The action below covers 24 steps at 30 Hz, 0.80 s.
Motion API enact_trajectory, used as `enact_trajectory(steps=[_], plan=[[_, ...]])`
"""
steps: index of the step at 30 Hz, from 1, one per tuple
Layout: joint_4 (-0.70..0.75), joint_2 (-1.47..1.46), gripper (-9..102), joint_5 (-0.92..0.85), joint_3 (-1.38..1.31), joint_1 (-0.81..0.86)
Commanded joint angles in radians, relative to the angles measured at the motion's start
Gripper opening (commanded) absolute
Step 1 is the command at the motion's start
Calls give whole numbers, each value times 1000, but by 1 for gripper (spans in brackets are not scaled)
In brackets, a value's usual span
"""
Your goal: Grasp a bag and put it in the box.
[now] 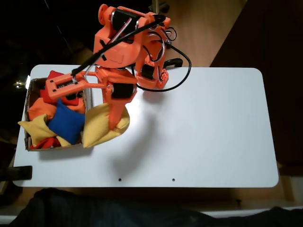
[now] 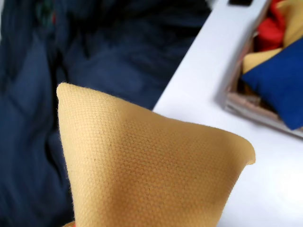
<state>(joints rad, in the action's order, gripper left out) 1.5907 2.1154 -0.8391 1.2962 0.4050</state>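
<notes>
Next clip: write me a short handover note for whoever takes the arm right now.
Gripper: shut on the golden-yellow beanbag, which hangs at the cardboard box's right edge in the fixed view; whether it rests on the rim I cannot tell.
Box: on the table's left end, already piled with a blue beanbag, a paler yellow one, and red and orange ones.
Done: the grasp.
Left: move over the box, release.

Bright glare on white table (image 1: 213, 123), dark surroundings, blurry wrist view
</notes>
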Motion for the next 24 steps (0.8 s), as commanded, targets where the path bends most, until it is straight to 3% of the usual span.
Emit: enact_trajectory(steps=[1,11,24], plan=[[-67,52,2,44,-43,63],[-276,52,2,267,23,275],[-443,-2,2,376,57,443]])
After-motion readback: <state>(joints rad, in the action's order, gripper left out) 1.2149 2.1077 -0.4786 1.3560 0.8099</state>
